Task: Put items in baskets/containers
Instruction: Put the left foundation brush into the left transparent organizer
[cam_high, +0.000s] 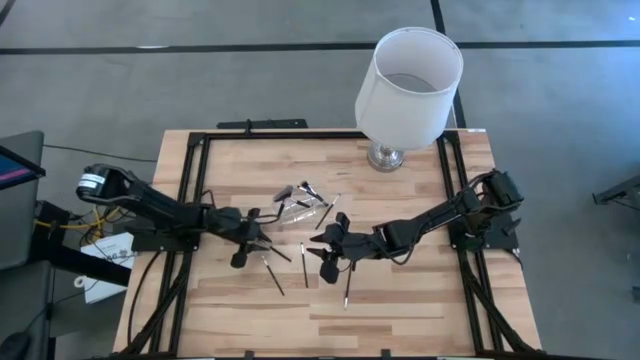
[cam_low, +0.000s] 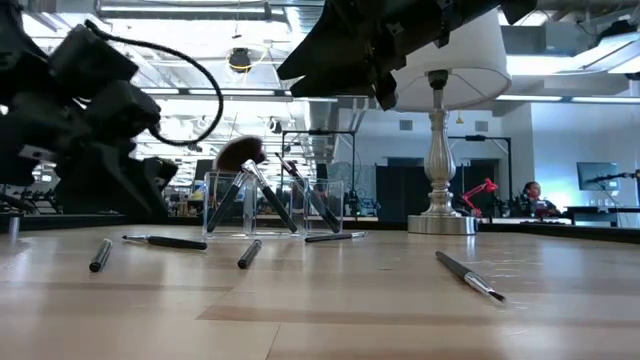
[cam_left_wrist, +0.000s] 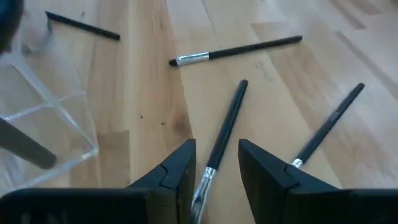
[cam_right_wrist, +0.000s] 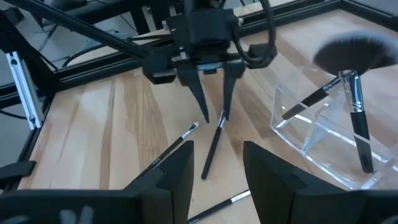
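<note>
Wooden planks make up the counter, seen from above with a white lamp at its far edge. The clear container sits near the middle, brushes in it, and loose brushes lie scattered nearer. The left gripper hangs left of centre, the right gripper just right of it; the left is low over the loose brushes, the right higher up.

From counter height, the container stands upright holding several brushes, one with a fluffy head. Other brushes lie flat around it.

Past the left wrist, the fingers stand slightly apart, straddling one brush without closing on it.

Past the right wrist, its fingers are open and empty; the left gripper shows beyond.
</note>
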